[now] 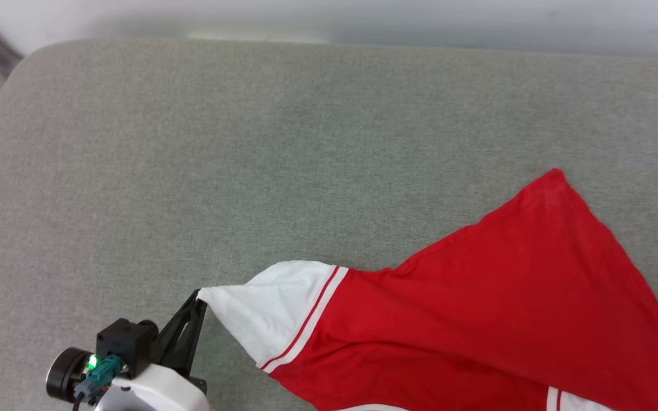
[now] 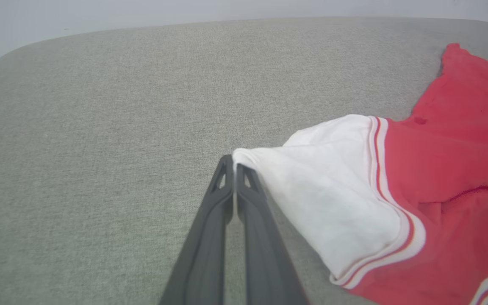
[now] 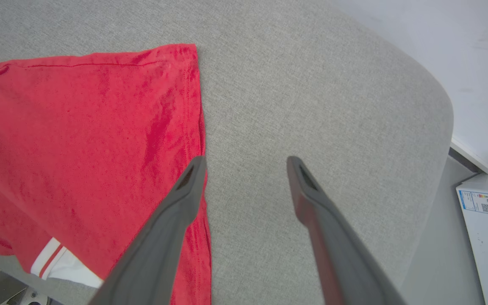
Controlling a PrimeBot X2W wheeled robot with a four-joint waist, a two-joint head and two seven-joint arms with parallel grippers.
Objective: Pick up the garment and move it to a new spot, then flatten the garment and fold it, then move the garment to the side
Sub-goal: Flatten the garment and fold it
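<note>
The garment [image 1: 477, 308] is a red jersey with white sleeves and red-and-white trim, spread over the lower right of the grey cushion. My left gripper [image 1: 199, 297] is shut on the tip of its white sleeve [image 2: 324, 195], pulling it out to a point; in the left wrist view my left gripper [image 2: 231, 163] has its fingers pressed together on the cloth. In the right wrist view my right gripper [image 3: 246, 163] stands open above the cushion, its left finger [image 3: 184, 190] over the garment's [image 3: 79, 135] red side edge, with nothing between the jaws.
The grey cushion [image 1: 249, 160] stretches wide to the left and back. Its rounded corner [image 3: 430, 110] drops off to a pale floor, where a white box with a label [image 3: 485, 220] stands.
</note>
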